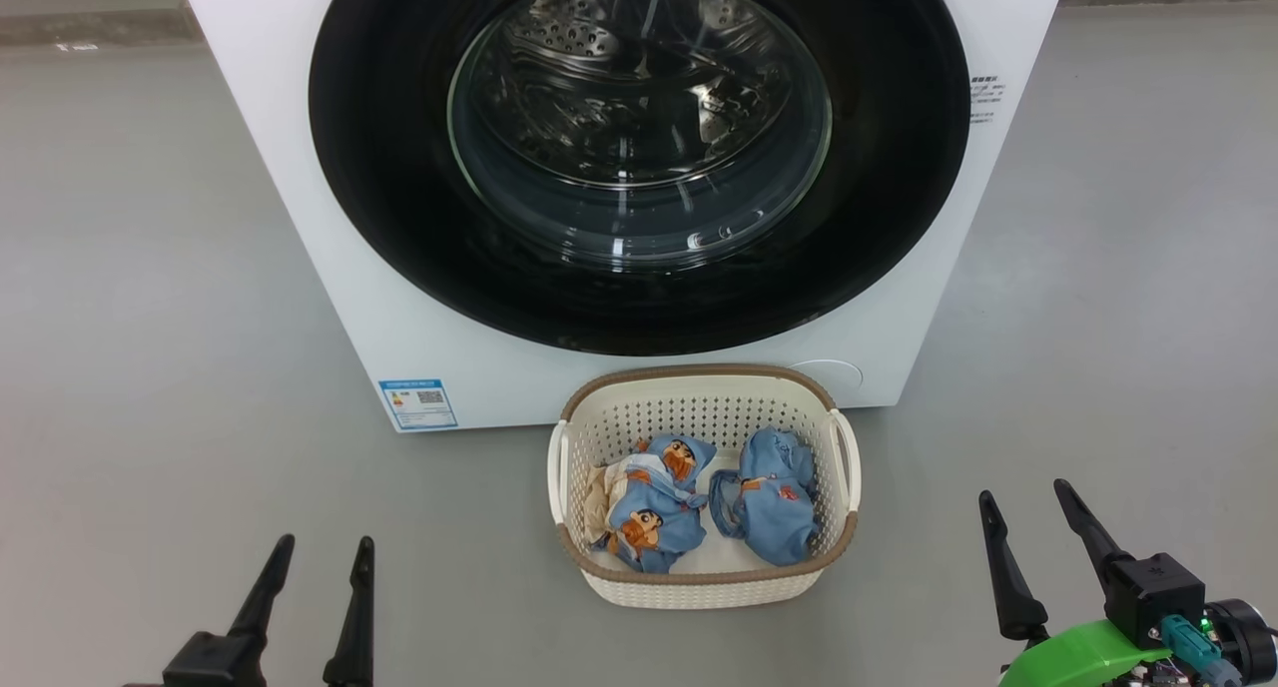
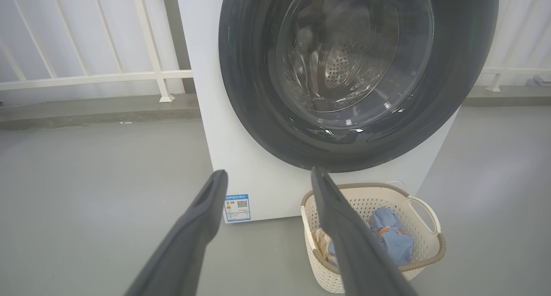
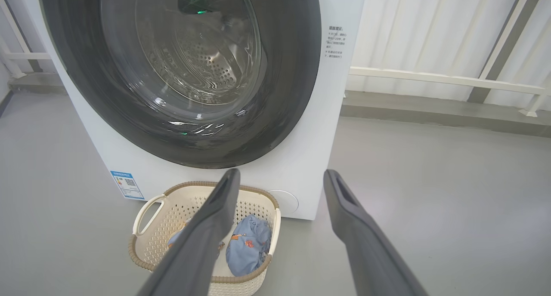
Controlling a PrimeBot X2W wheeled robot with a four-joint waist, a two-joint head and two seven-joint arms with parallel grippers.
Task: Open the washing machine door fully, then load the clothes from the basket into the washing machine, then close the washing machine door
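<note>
The white washing machine [image 1: 349, 268] stands straight ahead, and its door [image 1: 399, 218], a wide black rim around a clear glass bowl, sits shut flat against the front. On the floor just before it is the cream basket [image 1: 699, 592] holding the clothes: one blue garment with cream cloth [image 1: 649, 507] on the left, another blue one [image 1: 774, 507] on the right. My left gripper [image 1: 321, 549] hovers open at the lower left, well left of the basket. At the lower right my right gripper [image 1: 1026, 493] is open too, right of the basket. Both hold nothing.
Grey floor [image 1: 150, 367] spreads on both sides of the machine. A white railing [image 2: 86, 76] on a low kerb runs behind it, also the railing [image 3: 430, 77] to the right. A blue label sticker [image 1: 418, 403] is on the machine's lower left front.
</note>
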